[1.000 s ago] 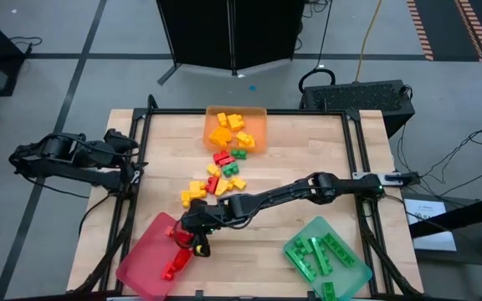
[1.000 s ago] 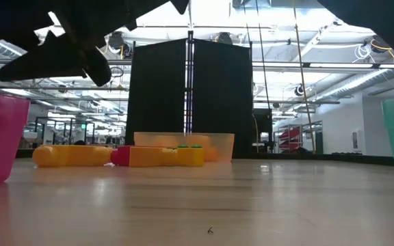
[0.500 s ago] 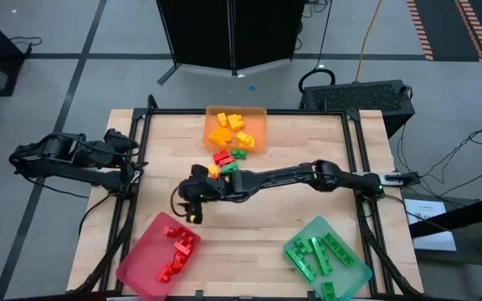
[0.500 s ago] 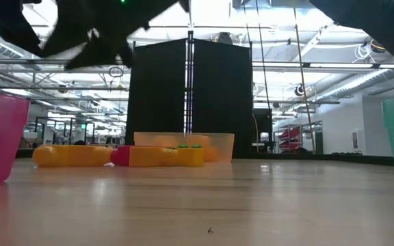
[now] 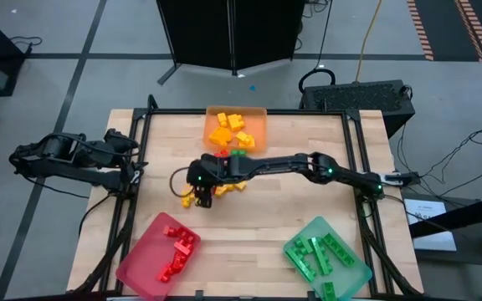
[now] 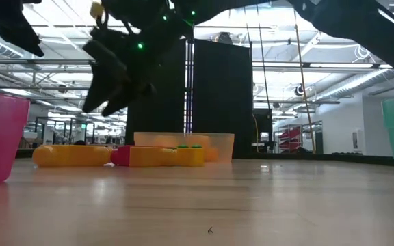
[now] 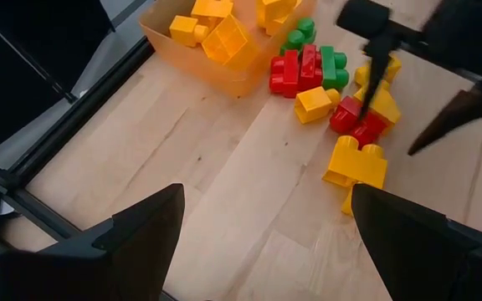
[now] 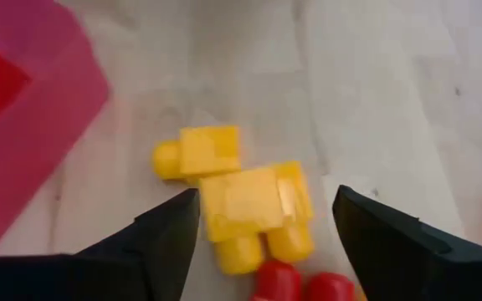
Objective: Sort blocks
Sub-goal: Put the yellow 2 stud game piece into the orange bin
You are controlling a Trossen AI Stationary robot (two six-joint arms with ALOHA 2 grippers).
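Observation:
Loose blocks [image 5: 224,177], red, yellow and green, lie in a small pile on the table's middle, just near of the orange tray [image 5: 259,117]. My right gripper [image 5: 199,186] hangs open above the pile's left end. In the right wrist view its fingers stand to either side of two yellow blocks [image 8: 245,205], above them, with red blocks [image 8: 295,284] at the picture's edge. My left gripper [image 7: 266,201] is open and waits off the table's left edge [image 5: 128,165]; its view shows the pile [image 7: 350,125] and the right gripper's fingers [image 7: 379,63].
The orange tray holds yellow and orange blocks [image 5: 231,127] at the far edge. A red tray [image 5: 141,267] with red blocks [image 5: 178,247] sits at the near left. A green tray [image 5: 350,276] with green blocks [image 5: 316,251] sits at the near right. Bare wood [image 5: 258,221] lies between the near trays.
My right gripper has travelled from over the red tray's rim toward the far edge and now hangs above the left end of the loose pile. The arm swung with it across the table's middle. The left arm has kept still.

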